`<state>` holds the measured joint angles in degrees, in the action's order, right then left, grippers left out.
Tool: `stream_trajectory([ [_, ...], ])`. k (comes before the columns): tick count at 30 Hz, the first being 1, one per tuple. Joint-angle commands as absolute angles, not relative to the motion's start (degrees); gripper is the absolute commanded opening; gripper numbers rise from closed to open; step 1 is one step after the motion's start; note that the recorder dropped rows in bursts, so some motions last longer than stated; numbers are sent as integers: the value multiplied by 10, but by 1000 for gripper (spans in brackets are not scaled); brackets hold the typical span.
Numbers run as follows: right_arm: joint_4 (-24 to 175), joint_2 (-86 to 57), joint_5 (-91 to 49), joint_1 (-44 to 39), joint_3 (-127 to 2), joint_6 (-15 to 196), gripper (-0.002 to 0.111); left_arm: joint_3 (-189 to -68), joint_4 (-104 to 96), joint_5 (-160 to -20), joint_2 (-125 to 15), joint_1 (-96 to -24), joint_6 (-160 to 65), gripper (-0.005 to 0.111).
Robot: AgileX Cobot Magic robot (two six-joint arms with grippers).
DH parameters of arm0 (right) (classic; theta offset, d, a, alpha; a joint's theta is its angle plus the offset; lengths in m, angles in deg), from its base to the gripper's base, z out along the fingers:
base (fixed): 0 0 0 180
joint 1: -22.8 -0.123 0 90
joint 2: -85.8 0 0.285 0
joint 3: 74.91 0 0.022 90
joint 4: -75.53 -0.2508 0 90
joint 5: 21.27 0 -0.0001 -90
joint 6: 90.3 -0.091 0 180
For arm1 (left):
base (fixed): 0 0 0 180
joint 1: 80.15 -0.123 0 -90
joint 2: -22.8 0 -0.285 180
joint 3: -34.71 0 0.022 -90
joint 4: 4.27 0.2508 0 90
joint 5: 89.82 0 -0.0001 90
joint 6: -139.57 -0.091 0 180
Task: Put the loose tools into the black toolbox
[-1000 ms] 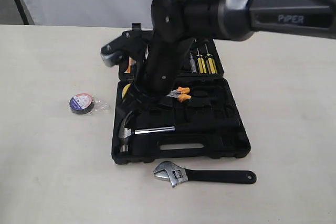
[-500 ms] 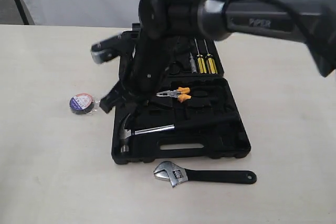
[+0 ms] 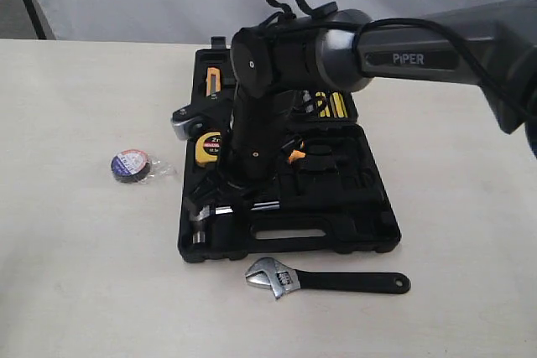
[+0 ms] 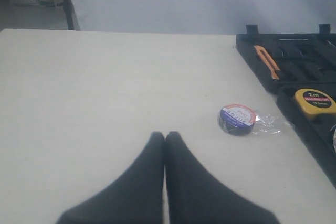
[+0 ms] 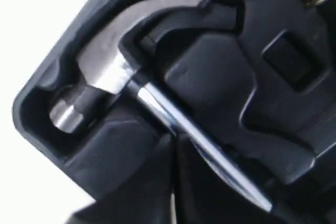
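The black toolbox (image 3: pixel 369 239) lies open on the table. The steel claw hammer (image 3: pixel 200 217) rests in its front recess, head (image 5: pixel 105 72) at the left corner. My right gripper (image 3: pixel 218 197) points down into the box, shut, its tips (image 5: pixel 174 138) against the hammer's shaft (image 5: pixel 205 148). The silver adjustable wrench (image 3: pixel 323 279) lies on the table in front of the box. The small black tape roll (image 3: pixel 130 163) sits left of the box. My left gripper (image 4: pixel 165 136) hovers shut and empty above the table, short of the tape roll (image 4: pixel 237 119); it is out of the exterior view.
A yellow tape measure (image 3: pixel 208 148) and orange-handled pliers (image 3: pixel 295 155) sit in the box, with yellow screwdrivers (image 3: pixel 337 105) in the far half. Clear wrapping (image 4: pixel 268 121) trails from the tape roll. The right arm (image 3: pixel 419 48) spans over the box.
The right arm swung left, then came back and dropped its shut gripper onto the hammer's shaft. The tape measure is uncovered. Hammer, wrench and tape roll have not moved.
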<state>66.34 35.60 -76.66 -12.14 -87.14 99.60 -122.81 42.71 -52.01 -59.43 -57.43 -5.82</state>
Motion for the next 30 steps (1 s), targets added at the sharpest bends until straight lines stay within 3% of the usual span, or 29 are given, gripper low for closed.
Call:
stream_trajectory([
  [1,675,308,-773,-120,-916,994,0,-1223,419,-530,-590,-576,-52,1],
  [5,685,289,-787,-120,-921,994,0,-1223,419,-530,-590,-576,-52,1],
  [16,698,412,-777,-120,-862,983,0,-1223,419,-530,-590,-576,-52,1],
  [30,724,251,-823,-120,-943,983,0,-1223,419,-530,-590,-576,-52,1],
])
